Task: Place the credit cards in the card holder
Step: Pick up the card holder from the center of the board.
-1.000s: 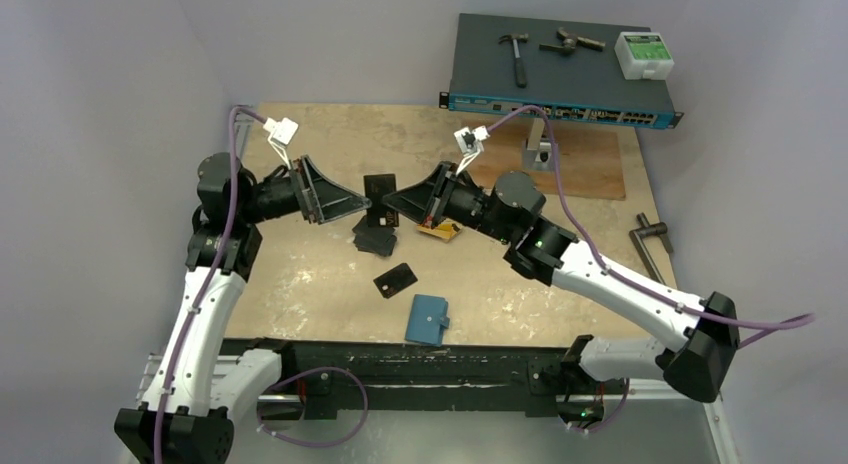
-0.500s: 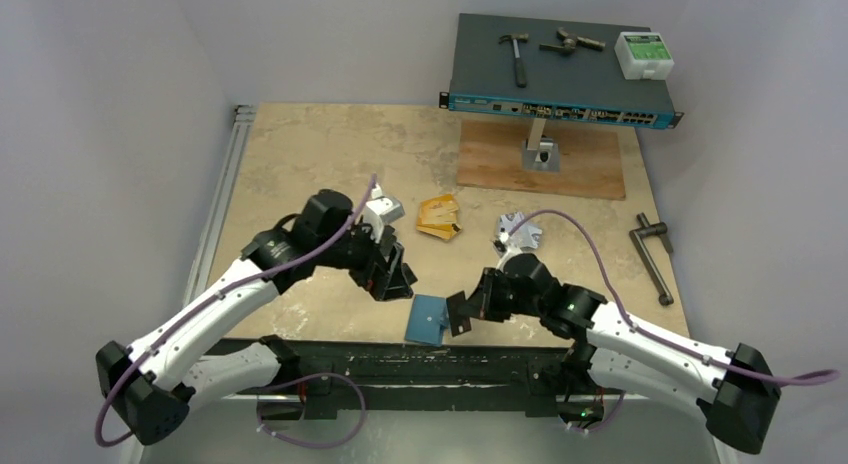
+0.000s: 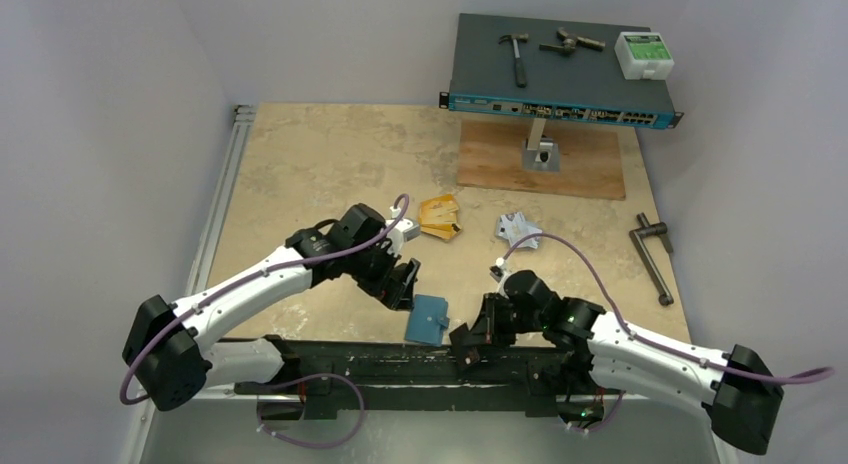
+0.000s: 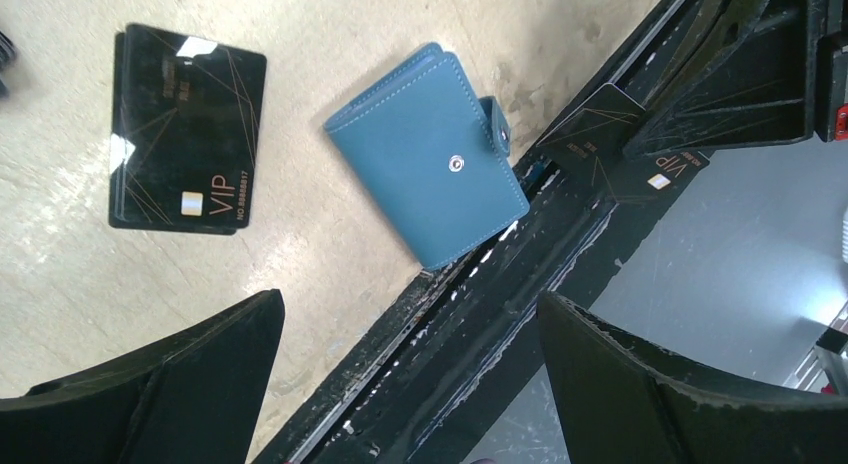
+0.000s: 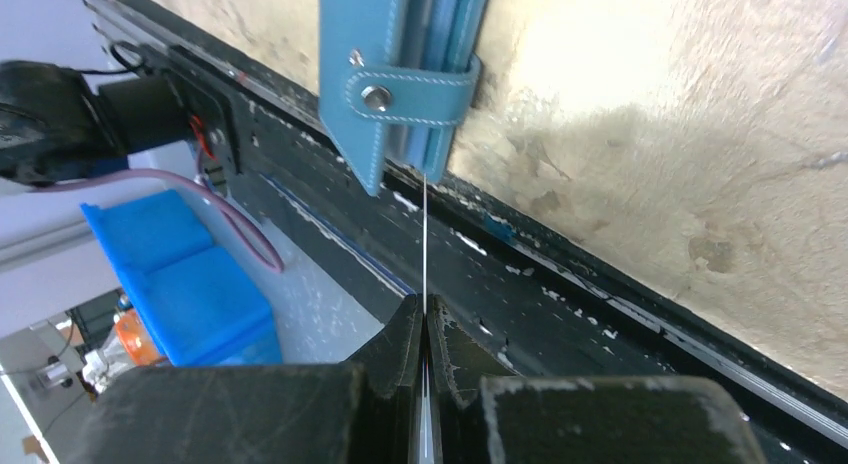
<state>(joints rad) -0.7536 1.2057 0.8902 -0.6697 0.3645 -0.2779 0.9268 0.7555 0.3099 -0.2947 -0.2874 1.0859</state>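
– Teal leather card holder (image 3: 428,319), closed with its snap tab unfastened, lies at the very near edge of the counter (image 3: 300,154). You see it?
– Yes. What has changed for me?
– A second ago both your arms were up at mid-counter, and they have since come down to the holder. Your left jaws are spread wide, hold nothing, and hang just above and beside it. Your right jaws have slipped back over the near rail. They are pinched tight on a black card (image 4: 592,134) whose thin edge points at the holder's side.
– So I can slot it in?
– Not yet, I'd say. The holder has to come open first, likely a job for your left jaws.
– And the other cards?
– The black stack (image 4: 185,129) lies just beside the holder, though from above your left arm hides it. The orange cards (image 3: 439,218) and silver cards (image 3: 518,228) lie farther back, well apart from it. I can't tell whether your right jaws hold one card or two. The holder's pockets are hidden.
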